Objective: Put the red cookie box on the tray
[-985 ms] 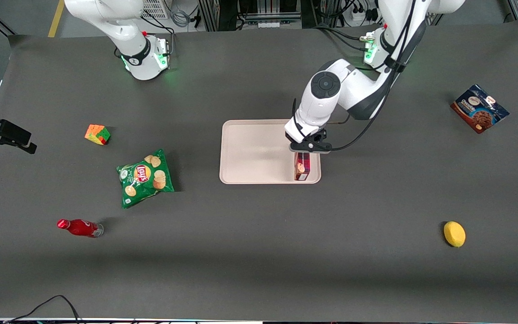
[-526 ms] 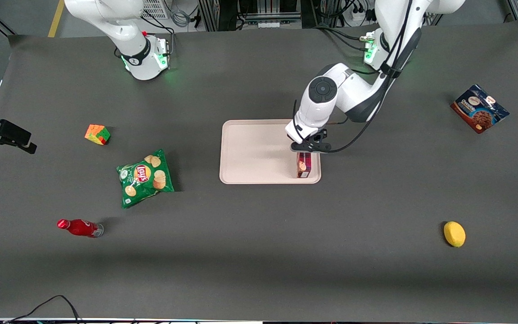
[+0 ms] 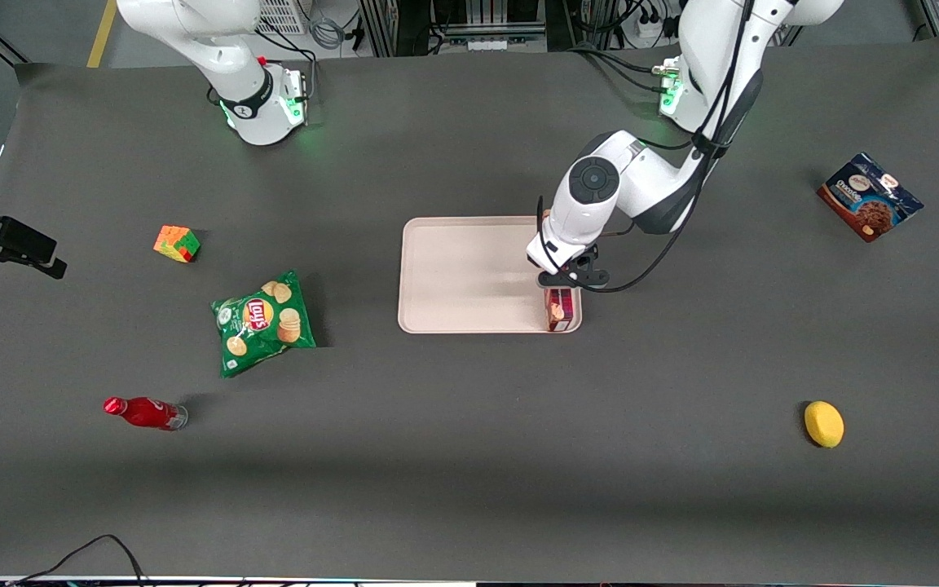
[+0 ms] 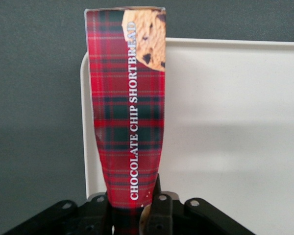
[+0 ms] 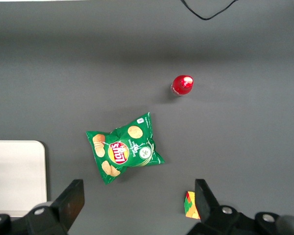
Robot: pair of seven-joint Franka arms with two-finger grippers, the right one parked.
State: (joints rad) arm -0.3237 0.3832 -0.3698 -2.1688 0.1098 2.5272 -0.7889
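Note:
The red cookie box (image 3: 562,310), a long plaid carton with a cookie picture, hangs in my left gripper (image 3: 566,281), which is shut around the middle of it. It is over the short side of the pale pink tray (image 3: 461,277) that is toward the working arm's end. In the left wrist view the red cookie box (image 4: 127,112) runs out from my gripper (image 4: 132,198) along the tray's (image 4: 225,122) short rim, partly over that rim. Black fingers (image 4: 159,208) press both its sides. I cannot tell whether it touches the tray.
Toward the parked arm's end lie a green chips bag (image 3: 263,322), a colour cube (image 3: 177,243) and a red bottle (image 3: 143,412). Toward the working arm's end sit a blue-and-brown cookie box (image 3: 869,197) and a yellow lemon (image 3: 823,424).
My gripper has carried the red cookie box a little toward the working arm's end and slightly nearer the front camera, from inside the tray to its short rim. It has stayed shut on the box.

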